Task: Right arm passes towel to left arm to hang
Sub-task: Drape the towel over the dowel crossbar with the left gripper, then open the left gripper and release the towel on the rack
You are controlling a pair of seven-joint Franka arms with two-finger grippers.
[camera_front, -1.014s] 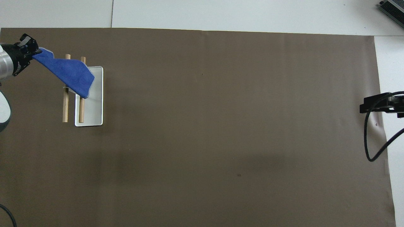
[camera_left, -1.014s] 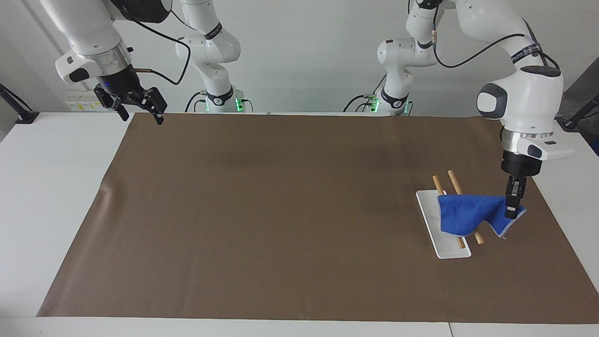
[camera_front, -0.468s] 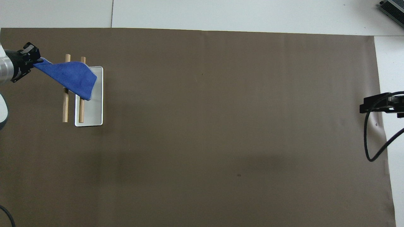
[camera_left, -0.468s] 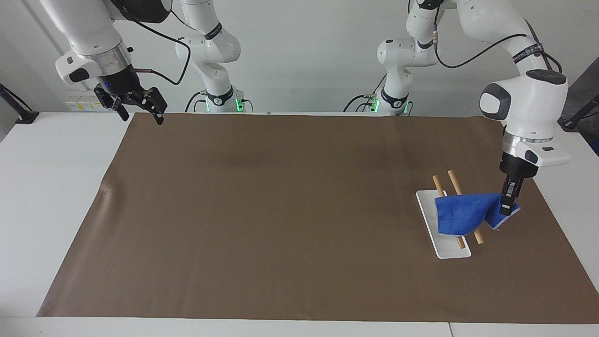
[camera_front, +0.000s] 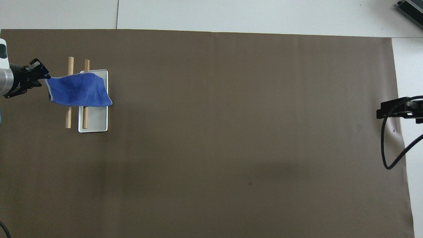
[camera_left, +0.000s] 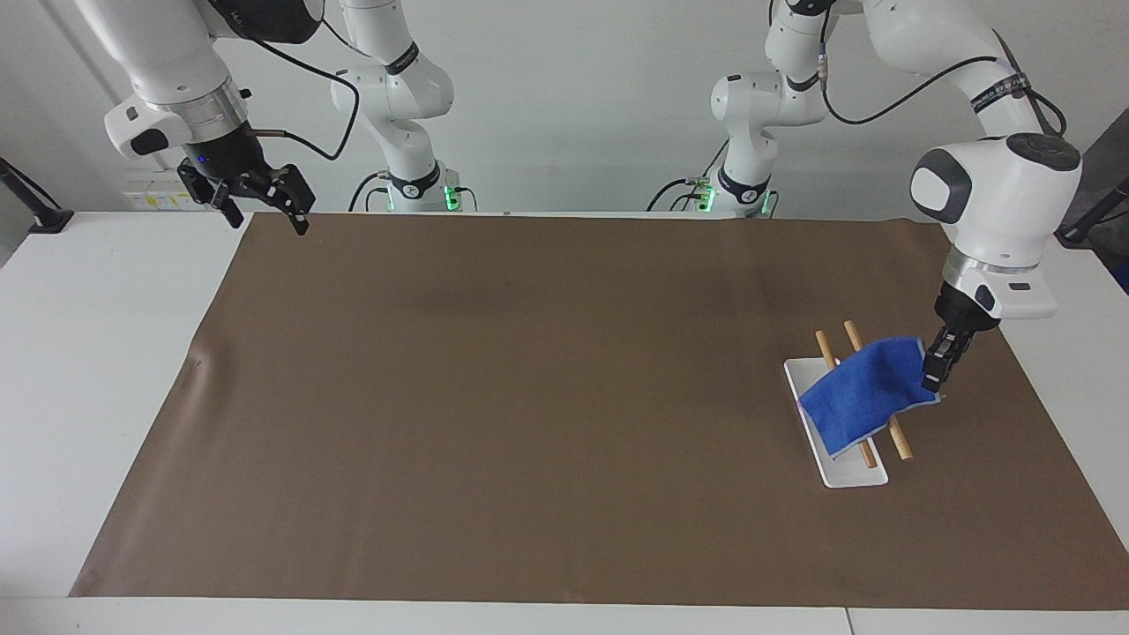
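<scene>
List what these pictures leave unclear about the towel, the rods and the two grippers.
- Left gripper: whether it grips the towel or only touches its corner; too small in both views.
- Wooden rods: their middles, covered by the towel in both views.
- Rack base: how it carries the rods; towel hides it.
- Right gripper, waiting: overhead, the frame edge cuts it.

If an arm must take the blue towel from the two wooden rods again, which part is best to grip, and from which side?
Probably the corner of the blue terry towel beside the left gripper. That edge sticks out past the two wooden rods, toward the left arm's end of the table, with nothing under it. Come from that end, fingers above and below the hem. The middle lies over the rods and white tray.
</scene>
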